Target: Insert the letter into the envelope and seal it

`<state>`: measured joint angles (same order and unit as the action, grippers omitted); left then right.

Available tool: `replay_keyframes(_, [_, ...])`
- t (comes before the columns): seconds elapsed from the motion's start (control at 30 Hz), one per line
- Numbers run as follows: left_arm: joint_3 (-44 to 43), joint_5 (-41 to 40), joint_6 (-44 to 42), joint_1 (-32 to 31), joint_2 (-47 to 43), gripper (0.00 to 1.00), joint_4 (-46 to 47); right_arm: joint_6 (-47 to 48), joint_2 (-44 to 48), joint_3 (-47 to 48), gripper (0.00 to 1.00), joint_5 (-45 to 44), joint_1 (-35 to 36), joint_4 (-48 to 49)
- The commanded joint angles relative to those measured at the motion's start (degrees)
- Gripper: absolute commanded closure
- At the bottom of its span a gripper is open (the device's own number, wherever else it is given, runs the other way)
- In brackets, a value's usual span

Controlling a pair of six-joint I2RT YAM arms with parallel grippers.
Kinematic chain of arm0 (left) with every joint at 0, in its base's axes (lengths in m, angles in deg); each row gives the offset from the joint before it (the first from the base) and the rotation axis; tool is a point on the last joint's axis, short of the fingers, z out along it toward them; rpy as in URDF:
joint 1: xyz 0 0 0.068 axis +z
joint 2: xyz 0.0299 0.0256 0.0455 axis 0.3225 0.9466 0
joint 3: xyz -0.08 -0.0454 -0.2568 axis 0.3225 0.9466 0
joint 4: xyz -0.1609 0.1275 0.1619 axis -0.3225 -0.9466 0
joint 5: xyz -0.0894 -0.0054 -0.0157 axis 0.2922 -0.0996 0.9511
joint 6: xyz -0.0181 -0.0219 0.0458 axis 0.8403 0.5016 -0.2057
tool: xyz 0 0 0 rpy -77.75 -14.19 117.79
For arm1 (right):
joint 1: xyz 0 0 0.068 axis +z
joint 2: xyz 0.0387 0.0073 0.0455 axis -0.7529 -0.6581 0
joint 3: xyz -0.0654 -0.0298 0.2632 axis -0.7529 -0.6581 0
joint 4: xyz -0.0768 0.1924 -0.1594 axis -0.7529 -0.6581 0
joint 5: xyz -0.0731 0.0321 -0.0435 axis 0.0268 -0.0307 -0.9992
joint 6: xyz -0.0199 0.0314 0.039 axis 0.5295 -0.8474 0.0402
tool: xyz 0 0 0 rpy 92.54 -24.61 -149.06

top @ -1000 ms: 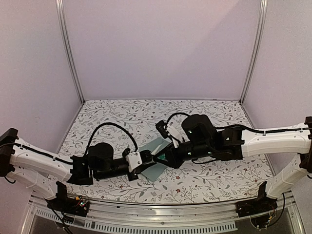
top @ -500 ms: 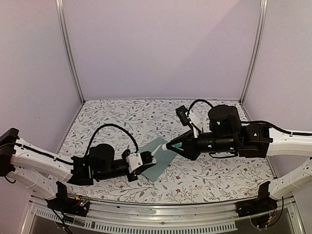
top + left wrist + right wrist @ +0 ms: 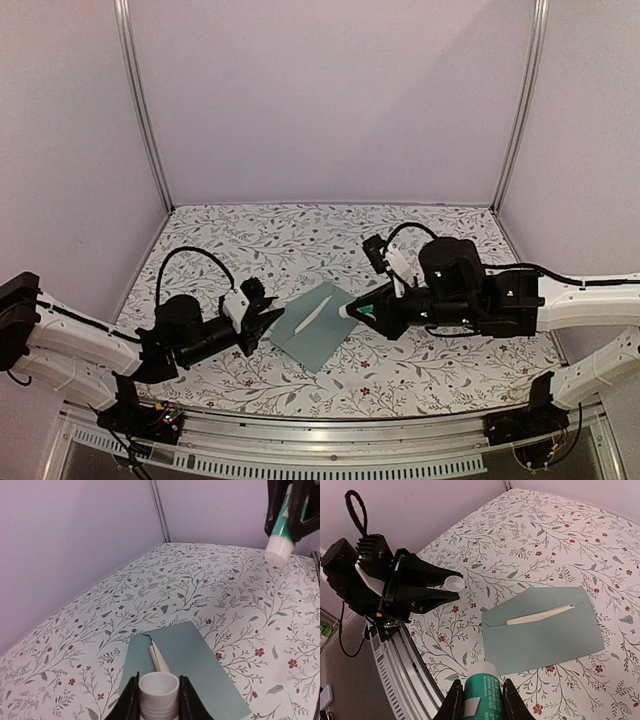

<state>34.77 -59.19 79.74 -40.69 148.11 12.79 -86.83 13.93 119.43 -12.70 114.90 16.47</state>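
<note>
- Top external view: left gripper [image 3: 272,318] sits left of the envelope [image 3: 315,335] and clear of it.
- Left jaws: narrowly parted, clamped on a white cap [image 3: 159,692]. The cap's open end faces away from the wrist.
- Right gripper [image 3: 365,308] hangs by the envelope's right edge, above the table [image 3: 250,230].
- Right jaws: narrowly parted, clamped on a teal-and-white glue stick [image 3: 482,690]. Its white tip points towards the envelope and is uncapped.
- Envelope: flat on the table between the two grippers, touched by neither.
- Letter [image 3: 540,615]: inside the envelope. Only a thin cream strip shows along the flap line.
- Change from one second ago: both grippers met over the envelope then; they now stand apart.
- Change from half a second ago: the left gripper covered the envelope's left edge then. It has pulled back leftward, exposing the letter strip.
- Right gripper: position nearly unchanged over the last half second.
- Envelope position: unchanged.
</note>
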Motion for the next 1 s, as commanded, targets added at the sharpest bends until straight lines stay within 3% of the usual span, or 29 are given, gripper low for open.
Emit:
replay_keyframes(0.0, [5.0,-4.7,10.5,4.3,2.5,1.0,10.6,-0.2,-2.2,-1.2,1.0,-0.1,-0.3,6.2])
replay_keyframes(0.3, [7.4,-10.0,18.3,8.4,13.2,1.0,18.8,0.4,-4.4,-3.6,1.0,1.0,-0.5,11.1])
replay_keyframes(0.6, [9.2,-12.6,24.3,9.0,37.7,1.0,44.5,0.1,-5.0,-5.1,1.0,1.4,-0.6,11.9])
replay_keyframes(0.73, [9.3,-11.8,25.6,9.1,42.5,0.99,48.4,-0.1,-4.2,-6.0,1.0,1.0,-0.7,11.9])
replay_keyframes(0.83, [9.5,-12.2,25.6,9.0,42.9,0.92,47.6,-0.1,-3.9,-6.1,1.0,1.0,-0.7,11.9])
replay_keyframes(0.97, [9.5,-13.4,26.2,9.0,42.2,0.72,45.0,0.0,-4.0,-6.1,1.0,1.0,-0.7,11.9])
